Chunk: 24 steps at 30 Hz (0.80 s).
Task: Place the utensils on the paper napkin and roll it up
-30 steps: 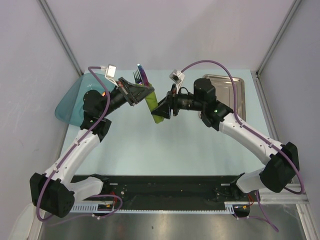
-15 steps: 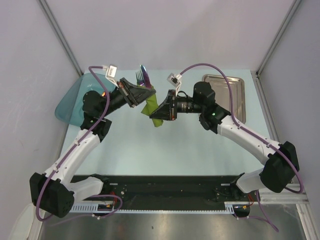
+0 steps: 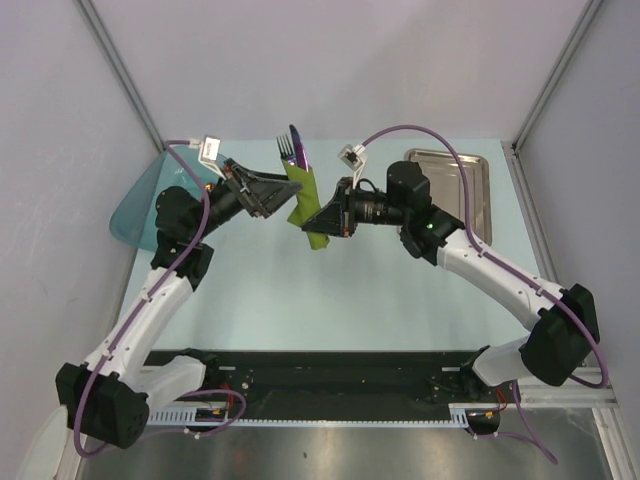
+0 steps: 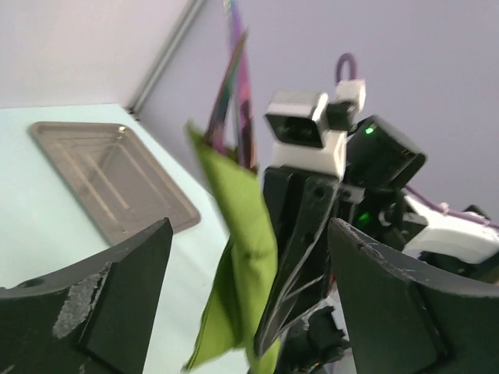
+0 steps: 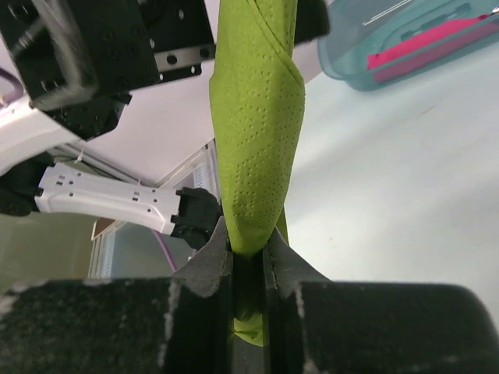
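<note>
The paper napkin (image 3: 305, 205) is rolled into a green tube and held up above the table, between the two arms. The utensils (image 3: 291, 148) stick out of its far end, iridescent tips showing; in the left wrist view the utensils (image 4: 234, 93) rise above the napkin (image 4: 242, 249). My right gripper (image 3: 314, 224) is shut on the roll's near end, and the right wrist view shows that gripper (image 5: 248, 251) pinching the dotted napkin (image 5: 257, 117). My left gripper (image 3: 283, 195) is open just left of the roll, its fingers (image 4: 117, 296) wide apart and off the paper.
A silver metal tray (image 3: 472, 185) lies at the back right, also visible as the tray (image 4: 109, 175) in the left wrist view. A teal plastic tub (image 3: 140, 205) sits at the back left; a pink bar (image 5: 437, 37) lies inside it.
My left gripper has opened, let go of the napkin roll and drawn back very slightly to the left. My right gripper has closed on the roll, which now stands straighter.
</note>
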Motion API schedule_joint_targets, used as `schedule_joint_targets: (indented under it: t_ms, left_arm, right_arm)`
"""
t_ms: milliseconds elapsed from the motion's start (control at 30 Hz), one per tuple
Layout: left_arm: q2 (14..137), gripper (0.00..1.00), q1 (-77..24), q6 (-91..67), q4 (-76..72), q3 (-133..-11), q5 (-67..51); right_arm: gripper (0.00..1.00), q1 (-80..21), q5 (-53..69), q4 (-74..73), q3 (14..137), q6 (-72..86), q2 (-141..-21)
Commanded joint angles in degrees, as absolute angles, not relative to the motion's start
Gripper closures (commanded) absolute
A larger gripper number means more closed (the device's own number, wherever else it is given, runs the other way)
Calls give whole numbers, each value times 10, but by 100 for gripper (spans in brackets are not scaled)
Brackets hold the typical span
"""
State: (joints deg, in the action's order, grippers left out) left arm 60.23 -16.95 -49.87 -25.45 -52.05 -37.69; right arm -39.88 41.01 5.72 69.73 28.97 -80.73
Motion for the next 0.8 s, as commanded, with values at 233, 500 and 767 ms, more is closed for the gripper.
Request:
schedule_joint_targets:
  t_ms: [233, 500, 767]
  left_arm:
    - [583, 16, -186, -502, -271, -474, -387]
    - [586, 37, -203, -537, -280, -477, -385]
    - [585, 59, -213, -538, -282, -482, -377]
  right_arm:
    - [100, -402, 379, 114, 737, 323, -784]
    - [100, -415, 346, 106, 743, 310, -788]
    - [100, -459, 202, 24, 768, 214, -789]
